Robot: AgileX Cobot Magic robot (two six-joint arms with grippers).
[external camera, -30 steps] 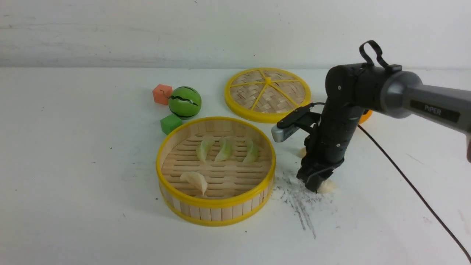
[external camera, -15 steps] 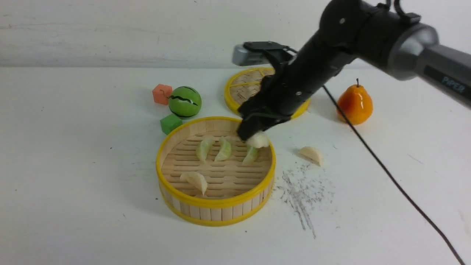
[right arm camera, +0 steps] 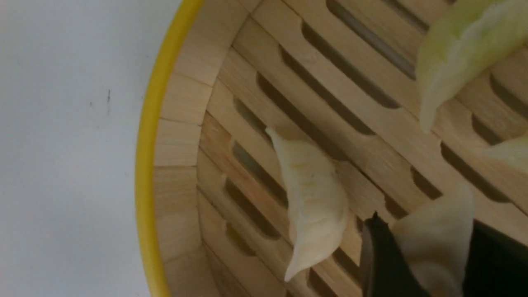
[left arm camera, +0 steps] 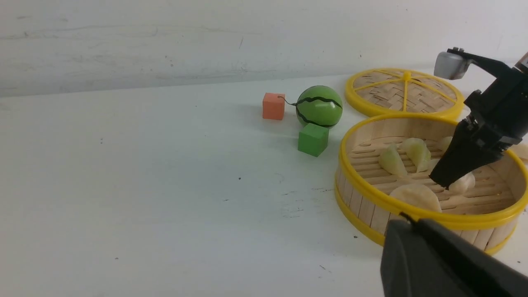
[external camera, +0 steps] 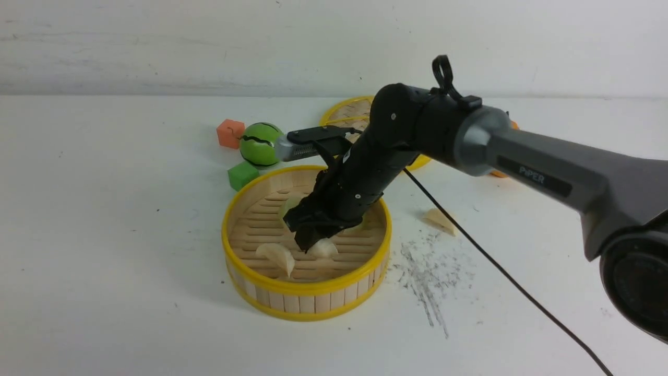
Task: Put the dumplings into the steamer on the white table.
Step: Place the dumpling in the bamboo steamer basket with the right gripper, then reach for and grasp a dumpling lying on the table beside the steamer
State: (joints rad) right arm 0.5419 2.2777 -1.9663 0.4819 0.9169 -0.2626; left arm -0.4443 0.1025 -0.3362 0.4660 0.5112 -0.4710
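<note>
The steamer [external camera: 305, 286] stands on the white table [external camera: 104, 235]. My right gripper [external camera: 313, 245] reaches down inside it, opening around a cream-white dumpling [external camera: 323, 248] low over the slatted floor. In the right wrist view that dumpling [right arm camera: 437, 243] sits between the dark fingers [right arm camera: 377, 251]. Another cream dumpling [external camera: 276, 256] lies beside it, and green dumplings [left arm camera: 392, 161] lie further back, partly hidden by the arm. One cream dumpling [external camera: 438, 219] lies on the table to the right of the steamer. My left gripper [left arm camera: 408, 218] is shut and empty, raised well above the table.
The woven lid [external camera: 347, 112] lies behind the steamer. A toy watermelon [external camera: 258, 143], an orange cube [external camera: 230, 133] and a green cube [external camera: 241, 175] stand at the back left. A black cable [external camera: 469, 245] trails across the table past dark scuff marks [external camera: 428, 277].
My right gripper lifted a cream dumpling off the table right of the steamer, swung it left over the rim, and lowered it into the steamer beside the other cream dumpling.
</note>
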